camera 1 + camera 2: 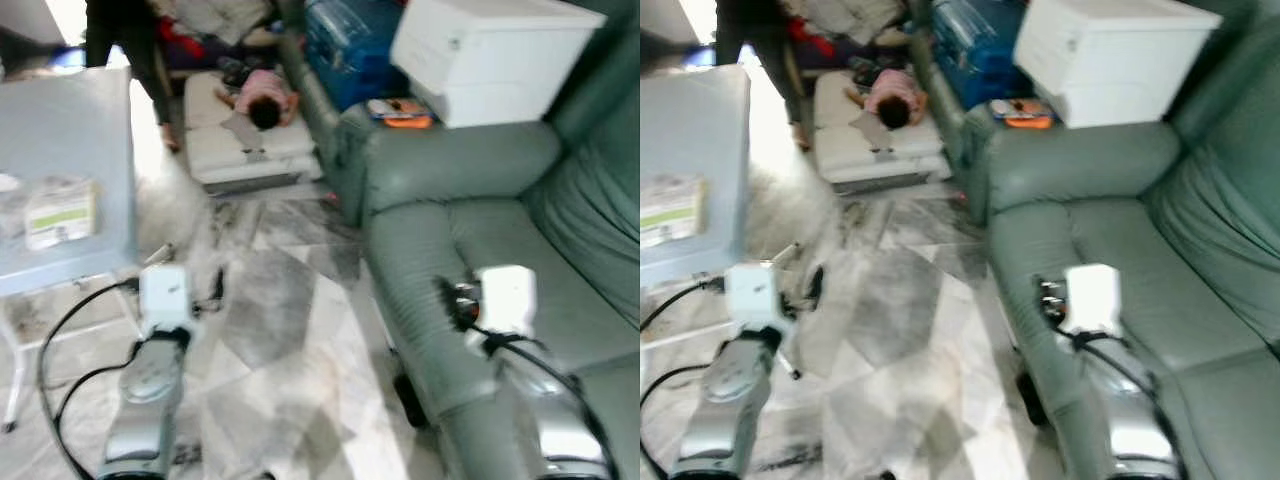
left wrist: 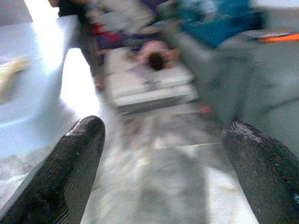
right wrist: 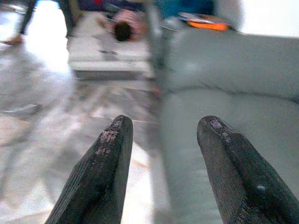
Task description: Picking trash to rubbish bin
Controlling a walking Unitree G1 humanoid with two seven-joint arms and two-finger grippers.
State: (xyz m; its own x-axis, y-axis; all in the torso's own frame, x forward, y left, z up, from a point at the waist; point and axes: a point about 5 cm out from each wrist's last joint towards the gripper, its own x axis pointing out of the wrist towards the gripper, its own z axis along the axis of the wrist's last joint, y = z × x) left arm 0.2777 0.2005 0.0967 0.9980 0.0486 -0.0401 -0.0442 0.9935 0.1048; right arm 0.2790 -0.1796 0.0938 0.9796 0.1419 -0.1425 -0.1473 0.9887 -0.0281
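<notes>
The views are blurred. My left gripper hangs over the marble floor, open, with nothing between its fingers. My right gripper is over the front edge of the green sofa, also open and empty, and its fingers point along the sofa seat and floor. A pale green-and-white packet lies on the light blue table at the left. An orange flat item rests on the sofa's armrest.
A white box sits on the sofa arm, with a blue bag behind it. A person lies on a white mattress ahead. Another person's legs stand by the table. Black cables trail near the table leg.
</notes>
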